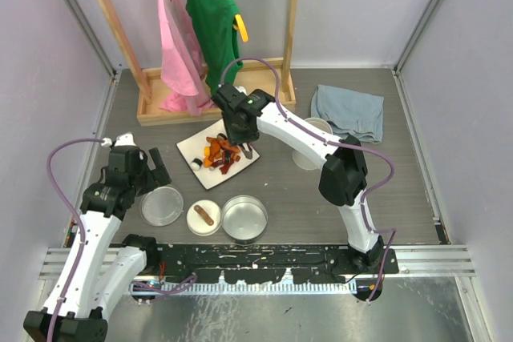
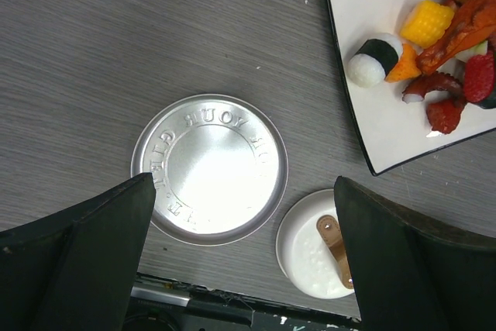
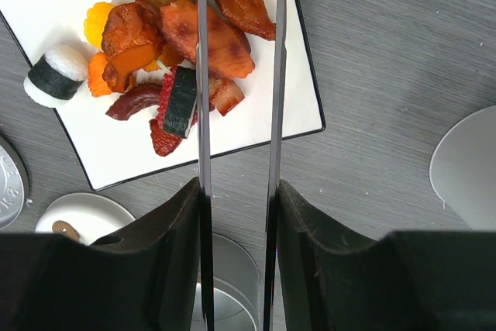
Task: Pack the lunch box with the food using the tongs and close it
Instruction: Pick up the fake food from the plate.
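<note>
My right gripper (image 3: 239, 191) is shut on the silver tongs (image 3: 203, 75), one thin arm pressed against each finger. The tongs reach out over the white square plate (image 3: 298, 106), holding a yellow piece of the food (image 3: 217, 40) between their arms; their tips run past the top edge of the right wrist view. The lunch box parts lie near the front: a flat lid (image 2: 209, 168), a small white lid with a brown strap handle (image 2: 333, 238), and a round steel tin (image 1: 244, 218). My left gripper (image 2: 244, 184) hangs open above the flat lid, holding nothing.
A pale cup (image 1: 309, 146) stands right of the plate. A blue cloth (image 1: 349, 111) lies at the back right. A wooden rack (image 1: 160, 110) with pink and green clothes stands at the back. The arms' base rail (image 1: 256, 258) runs along the near edge.
</note>
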